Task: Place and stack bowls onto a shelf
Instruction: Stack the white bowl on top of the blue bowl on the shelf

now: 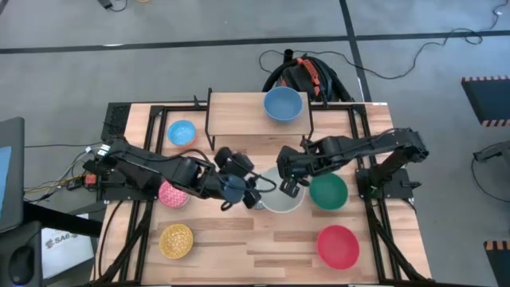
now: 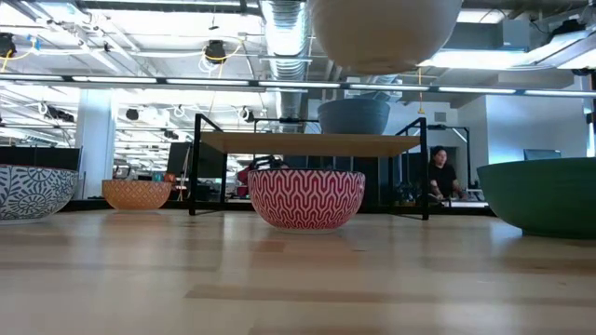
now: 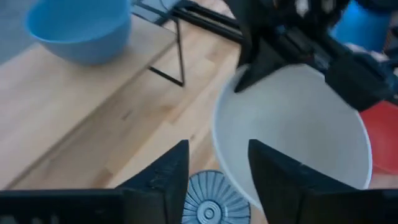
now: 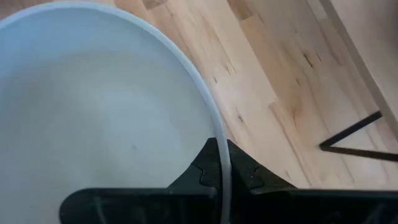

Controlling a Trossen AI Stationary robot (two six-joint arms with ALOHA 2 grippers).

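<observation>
My right gripper (image 1: 289, 189) (image 4: 221, 177) is shut on the white bowl (image 1: 279, 195) (image 2: 384, 33) above the table's middle. The left gripper (image 1: 253, 191) (image 3: 217, 171) is open at that bowl's left rim (image 3: 217, 143), over a dark blue bowl (image 1: 233, 190) whose patterned bottom (image 3: 208, 202) shows below the fingers. The shelf (image 1: 239, 112) (image 2: 312, 142) stands on its black legs at the far edge. A blue bowl (image 1: 282, 104) (image 3: 81, 28) rests on it. Green (image 1: 327, 191), red (image 1: 338, 245), yellow (image 1: 176, 240), pink (image 1: 172, 194) (image 2: 305, 198) and light blue (image 1: 182, 132) bowls sit on the table. My right gripper pinches the white bowl's rim (image 4: 217, 146), one finger inside the bowl and one outside, coming from above and pointing down. The bowl is lifted clear of the table and hangs roughly upright below the fingers. My left gripper is open beside the rim; whether it touches the bowl I cannot tell.
Black frame rails (image 1: 151, 135) run along the table's left and right sides. A black bag with cables (image 1: 307, 76) lies beyond the far edge. A person (image 2: 440, 172) sits in the room behind. Bare wood (image 1: 255, 247) lies between the yellow and red bowls.
</observation>
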